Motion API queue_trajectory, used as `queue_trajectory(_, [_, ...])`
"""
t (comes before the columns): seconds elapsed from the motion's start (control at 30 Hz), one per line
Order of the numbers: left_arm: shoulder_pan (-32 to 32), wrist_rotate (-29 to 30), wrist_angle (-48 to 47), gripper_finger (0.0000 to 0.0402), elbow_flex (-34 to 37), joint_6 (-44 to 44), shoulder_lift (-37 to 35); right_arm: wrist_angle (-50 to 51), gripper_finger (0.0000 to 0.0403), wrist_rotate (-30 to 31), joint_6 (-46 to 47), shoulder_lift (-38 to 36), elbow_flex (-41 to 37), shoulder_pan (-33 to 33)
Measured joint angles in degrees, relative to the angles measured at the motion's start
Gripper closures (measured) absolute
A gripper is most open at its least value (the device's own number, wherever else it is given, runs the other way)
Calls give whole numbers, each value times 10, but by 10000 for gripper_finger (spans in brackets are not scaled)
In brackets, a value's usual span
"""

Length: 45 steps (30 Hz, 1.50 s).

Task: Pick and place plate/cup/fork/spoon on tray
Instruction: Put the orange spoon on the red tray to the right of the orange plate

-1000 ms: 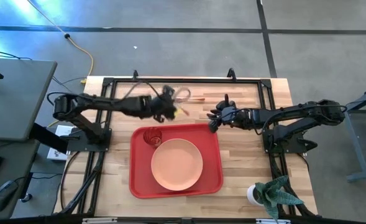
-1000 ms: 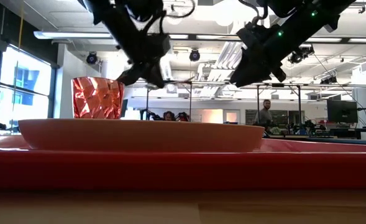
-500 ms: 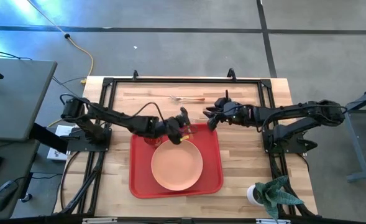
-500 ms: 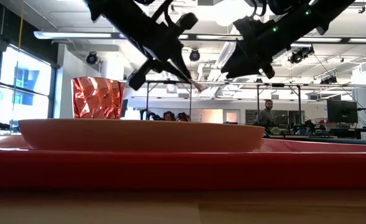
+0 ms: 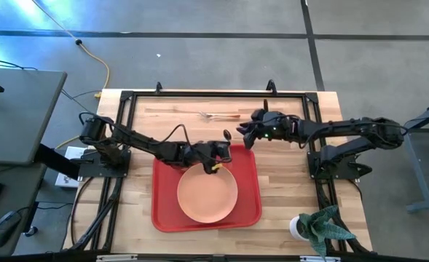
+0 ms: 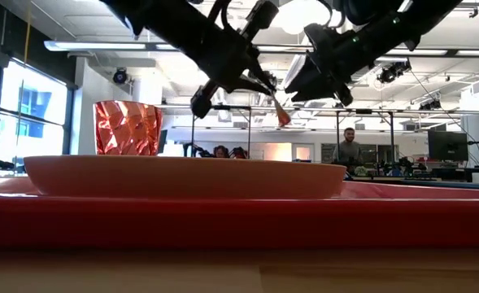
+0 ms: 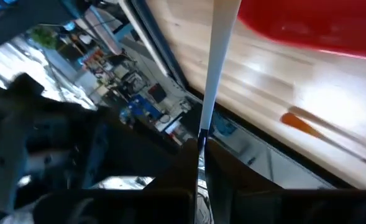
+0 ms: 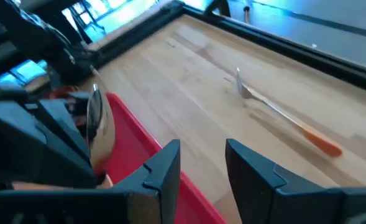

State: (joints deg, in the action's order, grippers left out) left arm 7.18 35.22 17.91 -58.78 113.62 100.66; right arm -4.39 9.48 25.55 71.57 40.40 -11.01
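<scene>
The spoon, slim, stiff, light and probably slippery, is clamped in the left pincer above the tray at its 12 o'clock edge. The fork lies on the counter; grasp its orange handle. The right pincer hovers apart nearby.

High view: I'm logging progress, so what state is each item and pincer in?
plate: flat on the tray.
cup: upright on the tray.
spoon: lifted, clamped above the tray.
fork: lying on the table, off the tray.
left pincer: shut on the spoon.
right pincer: open, near the fork.
</scene>
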Motion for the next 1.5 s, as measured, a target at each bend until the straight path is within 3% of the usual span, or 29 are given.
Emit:
queue_trajectory(0.3, [5, -59, 25, 394, -1, 14, -1, -2, 279, -5, -32, 0, 40, 0])
queue_trajectory(0.63, [7, -179, 70, 394, -12, 21, 6, 28, 279, -18, -37, 14, 90, 3])
queue_trajectory(0.77, [13, -160, 68, 394, -33, 32, 29, 192, 279, -8, -35, 12, 142, 1])
queue_trajectory(0.9, [17, -103, 68, 394, -44, 105, 63, 330, 279, 40, -18, 14, 182, 1])
queue_trajectory(1.1, [10, -52, 65, 394, -56, 171, 112, 467, 279, 9, -3, 14, 241, 2])
queue_trajectory(1.23, [11, -47, 66, 394, -72, 168, 130, 472, 278, -20, 1, 13, 262, 19])
queue_trajectory(1.37, [8, -38, 84, 394, -90, 113, 135, 429, 278, 35, 16, 21, 246, 53])
queue_trajectory(1.5, [1, -40, 93, 394, -92, 82, 135, 433, 278, 26, 11, 32, 244, 76])
